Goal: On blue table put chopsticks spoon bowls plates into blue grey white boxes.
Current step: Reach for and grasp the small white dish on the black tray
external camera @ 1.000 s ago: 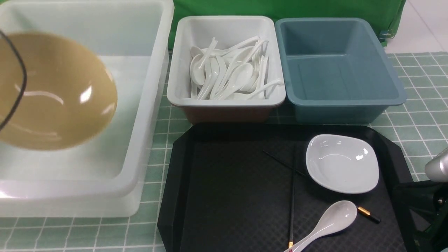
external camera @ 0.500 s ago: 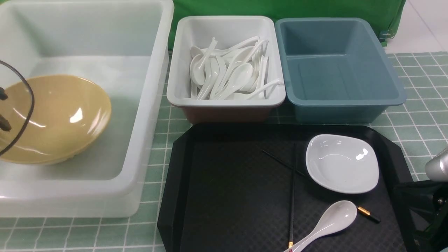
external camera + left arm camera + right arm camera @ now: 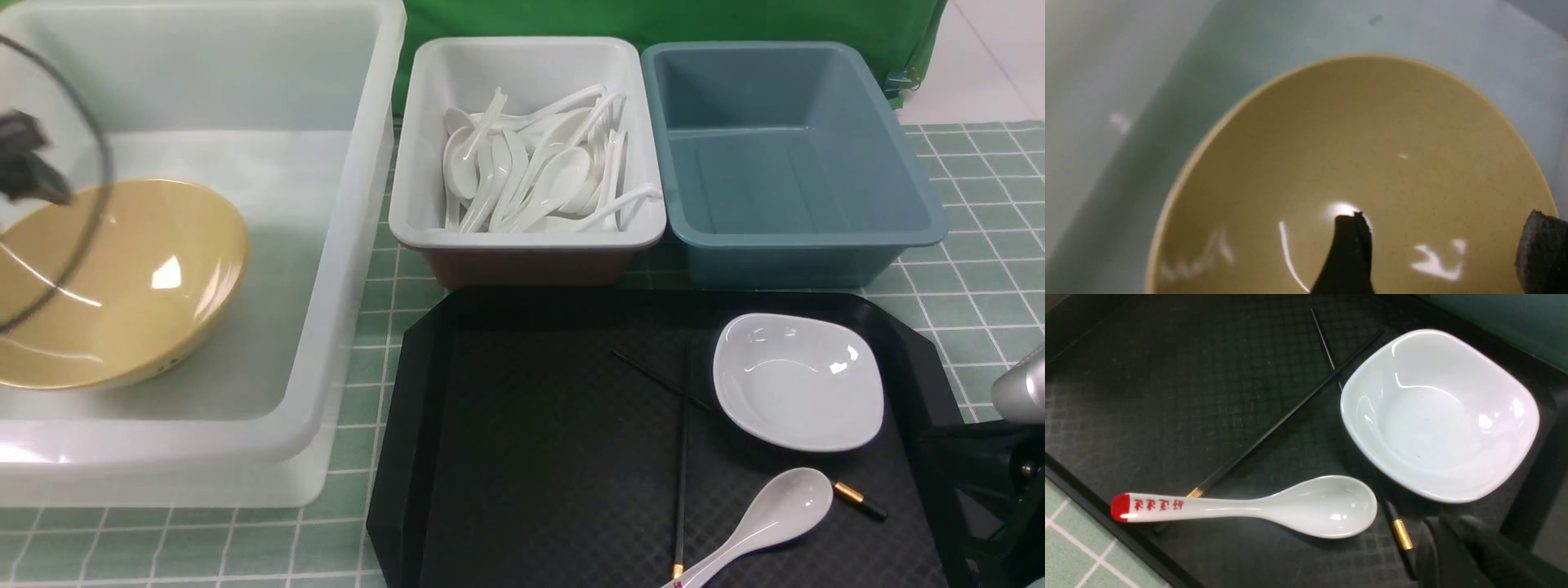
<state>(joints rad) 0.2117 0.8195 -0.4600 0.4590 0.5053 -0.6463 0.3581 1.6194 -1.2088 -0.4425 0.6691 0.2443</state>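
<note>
Though hanging close over the tan bowl (image 3: 122, 278), grips nothing: left gripper (image 3: 1446, 220) with jaws spread wide, one tip above the bowl's hollow. Bowl upright on the floor of the translucent white box (image 3: 359, 245), toward its left side. Right gripper (image 3: 1449, 535) low by the black tray (image 3: 531, 449), jaws pressed together, holding nothing. Left on the tray: white dish (image 3: 796, 380), loose spoon (image 3: 775, 514) just beside it, crossed black chopsticks (image 3: 682, 457), one running under the dish's edge. Behind the tray on the worktop (image 3: 980, 286), a grey-white box (image 3: 522, 237) heaped with white spoons (image 3: 531, 171) and a blue box (image 3: 800, 237) with nothing inside. Likely trouble: catching the bowl's rim on withdrawal and tipping it; later, dragging the dish while pinching the thin chopstick beneath it, or losing the glossy spoon from a narrow grip.
</note>
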